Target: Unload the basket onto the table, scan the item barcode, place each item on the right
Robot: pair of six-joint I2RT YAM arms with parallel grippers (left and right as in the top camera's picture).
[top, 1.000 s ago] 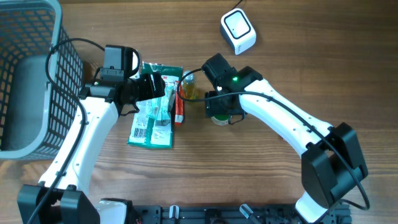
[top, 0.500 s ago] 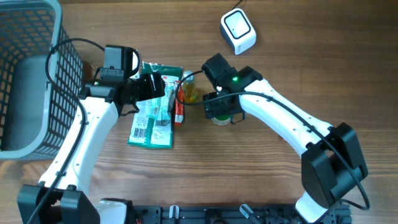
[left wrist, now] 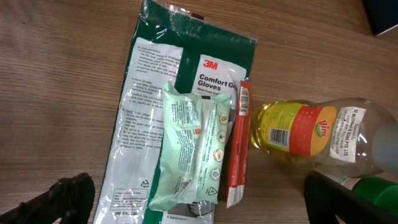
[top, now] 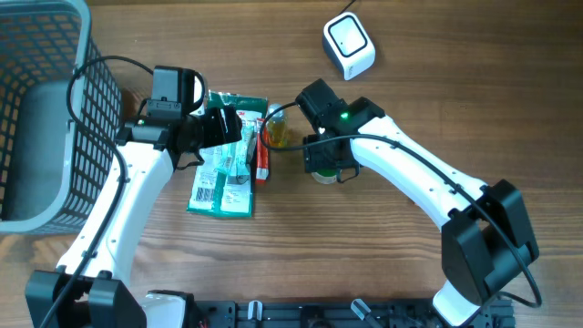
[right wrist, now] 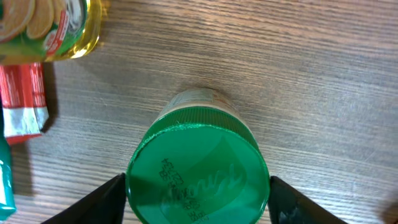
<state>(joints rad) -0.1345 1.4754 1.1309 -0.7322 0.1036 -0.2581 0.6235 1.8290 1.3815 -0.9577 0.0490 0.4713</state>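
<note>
Leftmost, a grey wire basket [top: 91, 109] stands on the bench [top: 455, 91], and beside it the left tool [top: 232, 129] hangs with its jaws spread wide and empty above a green 3M gloves packet [left wrist: 152, 99] that has a pale wipes pack [left wrist: 189, 149] lying on it. Just right of those are a red sachet [left wrist: 238, 149] and an oil bottle [left wrist: 298, 134] standing upright, barcode showing. Further right, the right tool [right wrist: 196, 186] is opening around the green lid [right wrist: 198, 168] of the jar [right wrist: 196, 102], which stands upright on the bench, a finger at each side; the white barcode scanner [top: 349, 46] sits well apart.
</note>
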